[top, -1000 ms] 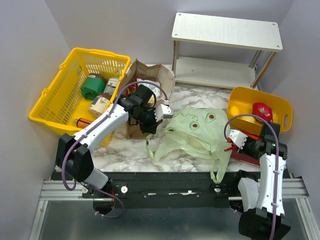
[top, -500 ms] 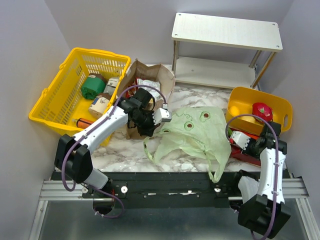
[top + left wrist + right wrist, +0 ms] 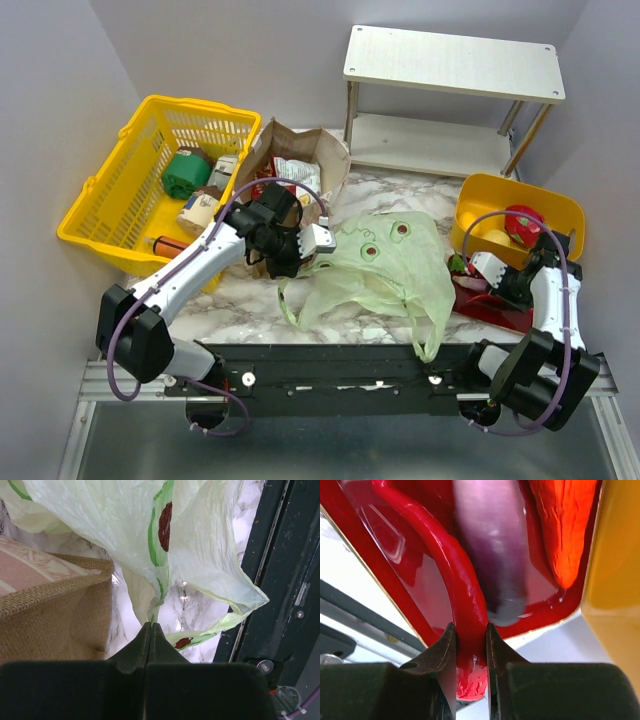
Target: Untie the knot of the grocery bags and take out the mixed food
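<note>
1. Pinching a fold of the green plastic bag [image 3: 125, 520], my left gripper [image 3: 151, 626] is clamped tight; the bag sprawls mid-table, just beside the brown paper bag [image 3: 275, 140].
2. Its print shows green-outlined shapes with dark red centres; packet lettering inside the paper bag is too small to read.
3. My right gripper [image 3: 470, 632] squeezes the end of a red chili [image 3: 462, 590] lying in the red tray [image 3: 395, 545] beside an eggplant [image 3: 495, 545] and a carrot [image 3: 565, 525].

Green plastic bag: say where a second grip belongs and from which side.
Probably the loose handle loop of the green plastic bag, from the right: it hangs past the table's near edge as a thin strip, clear of the surface, easy to pinch across. The left tool holds the bag's left side.
</note>
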`<state>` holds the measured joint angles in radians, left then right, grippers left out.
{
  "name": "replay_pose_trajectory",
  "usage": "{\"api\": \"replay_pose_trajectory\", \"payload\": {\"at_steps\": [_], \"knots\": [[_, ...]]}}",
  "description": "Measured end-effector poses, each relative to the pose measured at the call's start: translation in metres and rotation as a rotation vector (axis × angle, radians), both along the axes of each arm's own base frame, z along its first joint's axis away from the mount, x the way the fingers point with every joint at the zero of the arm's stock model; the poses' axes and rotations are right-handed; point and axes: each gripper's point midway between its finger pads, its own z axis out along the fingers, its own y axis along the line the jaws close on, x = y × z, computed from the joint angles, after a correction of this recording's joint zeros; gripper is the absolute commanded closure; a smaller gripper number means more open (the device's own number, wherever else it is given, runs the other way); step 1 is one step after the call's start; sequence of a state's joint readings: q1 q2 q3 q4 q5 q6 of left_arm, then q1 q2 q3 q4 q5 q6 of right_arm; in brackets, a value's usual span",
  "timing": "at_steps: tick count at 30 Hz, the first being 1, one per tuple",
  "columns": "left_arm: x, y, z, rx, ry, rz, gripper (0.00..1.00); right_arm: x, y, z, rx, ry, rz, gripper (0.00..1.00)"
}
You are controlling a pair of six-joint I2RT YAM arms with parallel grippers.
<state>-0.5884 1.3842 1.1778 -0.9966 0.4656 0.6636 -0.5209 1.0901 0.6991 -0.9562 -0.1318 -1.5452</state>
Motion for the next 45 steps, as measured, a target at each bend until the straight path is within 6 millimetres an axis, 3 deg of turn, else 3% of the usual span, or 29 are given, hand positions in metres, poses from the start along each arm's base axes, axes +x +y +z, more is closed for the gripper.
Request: {"api": "replay_pose_trajectory", "payload": {"at_steps": [5,13,19,21,22,24,25,27,31,35,38,41,45], "knots": [[0.001,-0.001,-0.006,0.013,0.023,0.002,1.00,0.008,0.012,-0.001,0.074,-0.035,0.014,0.99],[0.009,-0.006,-0.005,0.011,0.036,0.025,1.00,0.024,0.032,0.007,0.168,-0.151,0.028,0.90],[0.016,-0.014,0.001,-0.015,0.039,0.034,1.00,0.014,0.039,-0.008,0.177,-0.153,0.014,0.78],[0.016,-0.016,0.000,-0.021,0.053,0.037,1.00,0.006,0.043,-0.016,0.178,-0.150,0.012,0.71],[0.015,-0.018,-0.001,-0.023,0.066,0.038,1.00,0.003,0.045,-0.018,0.177,-0.152,0.012,0.60],[0.015,-0.020,-0.003,-0.028,0.081,0.041,1.00,-0.001,0.048,-0.019,0.170,-0.169,0.011,0.10],[0.015,-0.021,-0.003,-0.032,0.088,0.041,1.00,-0.002,0.049,-0.017,0.170,-0.179,0.004,0.00],[0.014,-0.023,-0.002,-0.039,0.096,0.042,1.00,0.000,0.049,-0.012,0.172,-0.201,-0.006,0.00],[0.014,-0.025,-0.001,-0.050,0.101,0.046,1.00,0.017,0.054,0.022,0.227,-0.273,-0.042,0.00],[0.013,-0.027,0.001,-0.061,0.106,0.046,1.00,0.046,0.069,0.089,0.335,-0.432,-0.034,0.00],[0.016,-0.031,0.009,-0.082,0.097,0.040,1.00,0.059,0.087,0.130,0.444,-0.527,-0.017,0.00],[0.021,-0.039,0.025,-0.122,0.072,0.028,1.00,0.063,0.106,0.151,0.567,-0.558,-0.030,0.00],[0.029,-0.052,0.063,-0.203,0.019,-0.004,1.00,0.069,0.119,0.170,0.694,-0.562,-0.084,0.00]]}}
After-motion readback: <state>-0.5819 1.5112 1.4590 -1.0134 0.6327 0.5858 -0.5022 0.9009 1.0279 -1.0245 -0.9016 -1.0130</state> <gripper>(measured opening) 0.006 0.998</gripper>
